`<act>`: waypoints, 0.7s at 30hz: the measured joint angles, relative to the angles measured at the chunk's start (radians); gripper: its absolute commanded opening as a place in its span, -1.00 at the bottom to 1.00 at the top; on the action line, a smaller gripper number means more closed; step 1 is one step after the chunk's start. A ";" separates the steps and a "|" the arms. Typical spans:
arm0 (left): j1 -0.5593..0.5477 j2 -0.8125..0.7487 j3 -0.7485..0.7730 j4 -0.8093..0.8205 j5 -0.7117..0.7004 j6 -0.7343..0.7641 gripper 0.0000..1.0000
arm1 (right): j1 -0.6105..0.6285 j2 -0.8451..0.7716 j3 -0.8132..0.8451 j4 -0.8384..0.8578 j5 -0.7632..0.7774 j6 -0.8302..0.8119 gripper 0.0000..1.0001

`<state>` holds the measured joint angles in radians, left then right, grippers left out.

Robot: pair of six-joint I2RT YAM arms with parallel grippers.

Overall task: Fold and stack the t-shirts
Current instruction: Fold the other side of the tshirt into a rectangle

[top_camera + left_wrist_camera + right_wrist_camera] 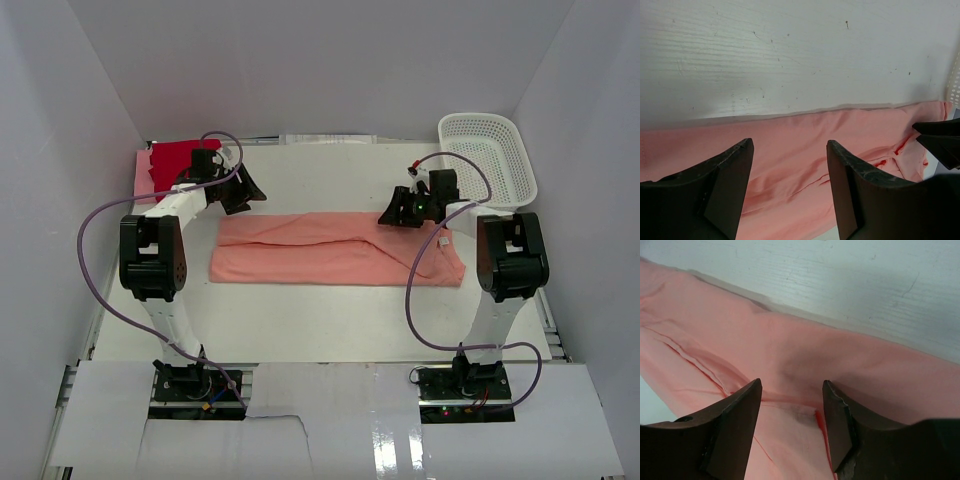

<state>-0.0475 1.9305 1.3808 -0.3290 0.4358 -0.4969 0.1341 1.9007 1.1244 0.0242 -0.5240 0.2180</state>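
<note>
A salmon-pink t-shirt lies folded into a long strip across the middle of the white table. A red t-shirt lies folded at the far left on a pink one. My left gripper is open and empty, above the table just beyond the strip's far left edge; the pink cloth shows between its fingers. My right gripper is open and empty over the strip's far edge near the right end, above the collar fold.
A white mesh basket stands at the back right corner. White walls close in the table on the left, right and back. Purple cables loop from both arms.
</note>
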 measured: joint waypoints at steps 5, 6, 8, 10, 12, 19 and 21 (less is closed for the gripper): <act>0.000 -0.001 0.000 0.000 0.000 0.000 0.40 | 0.000 -0.032 -0.045 -0.021 -0.002 -0.001 0.21; 0.000 -0.001 0.000 0.000 0.000 0.000 0.40 | 0.000 -0.040 -0.048 -0.027 0.000 -0.003 0.20; -0.001 -0.001 0.000 0.000 0.000 0.000 0.39 | 0.001 -0.055 -0.048 -0.040 0.005 -0.010 0.16; -0.001 -0.001 0.000 0.000 0.000 0.000 0.39 | 0.001 -0.071 -0.048 -0.053 0.008 -0.017 -0.02; -0.001 -0.001 0.000 0.000 0.000 0.000 0.39 | 0.002 -0.081 -0.048 -0.059 0.011 -0.023 -0.17; -0.002 -0.006 -0.004 0.000 -0.001 0.003 0.39 | 0.002 -0.082 -0.056 -0.078 0.005 -0.024 -0.45; -0.002 -0.008 -0.009 -0.001 -0.001 0.003 0.39 | 0.002 -0.082 -0.061 -0.082 0.000 -0.024 -0.45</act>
<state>-0.0494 1.9221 1.3720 -0.3298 0.4351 -0.4934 0.1360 1.8183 1.0637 -0.0574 -0.5236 0.1944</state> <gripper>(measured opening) 0.698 0.279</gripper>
